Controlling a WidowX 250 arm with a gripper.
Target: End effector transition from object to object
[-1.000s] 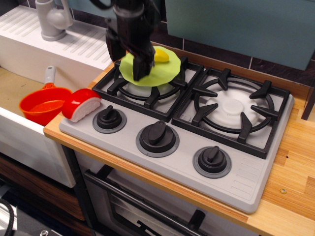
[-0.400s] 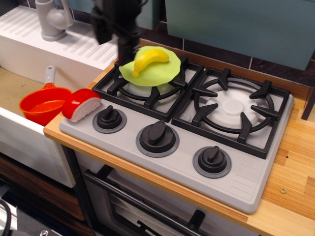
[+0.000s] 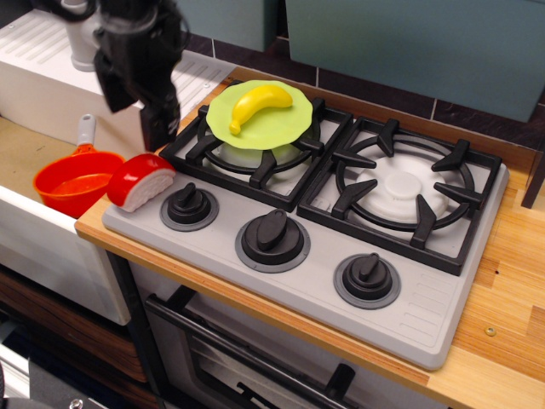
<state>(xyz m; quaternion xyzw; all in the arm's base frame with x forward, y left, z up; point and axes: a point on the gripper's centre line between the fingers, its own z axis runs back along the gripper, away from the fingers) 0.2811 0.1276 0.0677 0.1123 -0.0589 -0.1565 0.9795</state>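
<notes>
My black gripper hangs over the stove's left edge, just above and behind a red-and-white toy sushi piece. Its two narrow fingers point down, stand apart and hold nothing. A yellow banana lies on a light green plate on the back left burner, to the right of the gripper and clear of it. The sushi piece rests on the grey stove's front left corner.
The grey stove has two black burner grates and three black knobs along its front. An orange pot sits in the sink at left, a grey faucet behind it. Wooden counter lies at right.
The gripper has left the plate and moved left, from over the banana to above the sushi piece. The banana, half hidden before, now lies in full view on the plate.
</notes>
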